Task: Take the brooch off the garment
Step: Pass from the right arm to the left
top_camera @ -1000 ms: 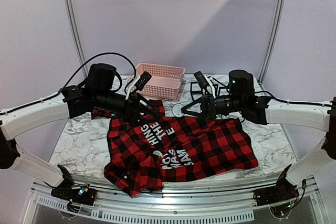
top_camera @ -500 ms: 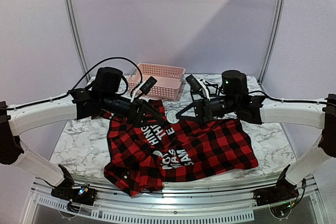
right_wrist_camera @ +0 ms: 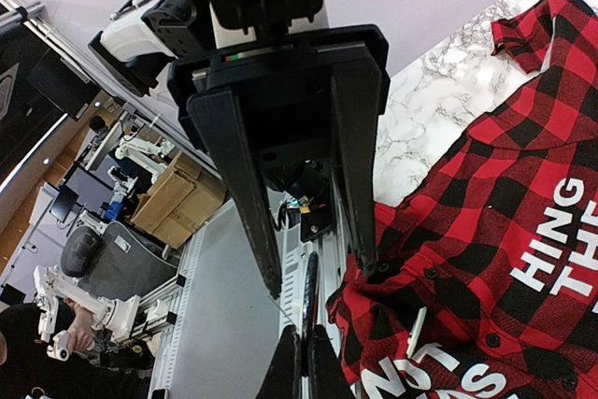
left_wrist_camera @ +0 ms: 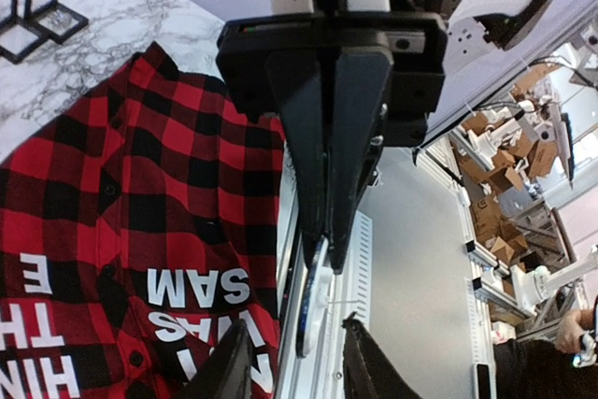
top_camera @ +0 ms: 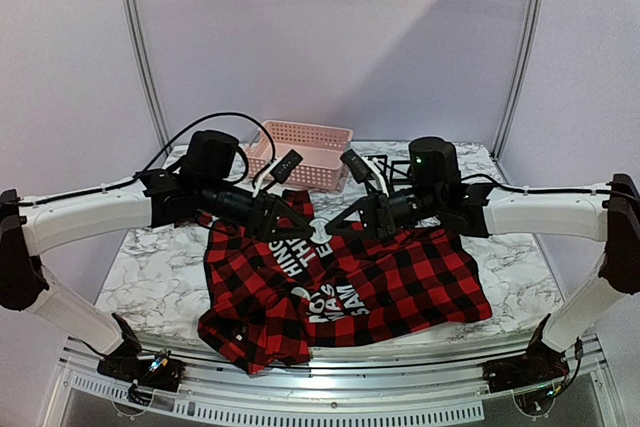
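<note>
The red-and-black plaid flannel shirt (top_camera: 400, 282) lies spread on the marble tabletop (top_camera: 150, 257). Its white block lettering (top_camera: 322, 269) sits near the middle, and a rumpled fold bunches at the 7 o'clock corner. In the right wrist view a small white label (right_wrist_camera: 416, 332) shows among the buttons.

The two arms reach in level and meet nose to nose over the shirt's 12 o'clock edge, the left from 9 o'clock and the right from 3 o'clock.

The brooch (left_wrist_camera: 312, 313) is a thin white disc, seen round from above and edge-on from both wrists. It hangs in the air between the arms, above the cloth near the lettering's far end. I cannot tell whether its pin is caught in the fabric.

The right fingers (left_wrist_camera: 323, 240) are pressed flat together with the brooch's rim pinched at their tips.

The left fingers (top_camera: 300, 230) are parted to a moderate gap. One stands on each side of the disc and neither touches it, as the daylight on both sides shows in the wrist views.

A pink plastic basket (top_camera: 322, 131) stands at 12 o'clock beyond the shirt. Some black square frames (left_wrist_camera: 28, 11) lie just beside it toward 1 o'clock.
</note>
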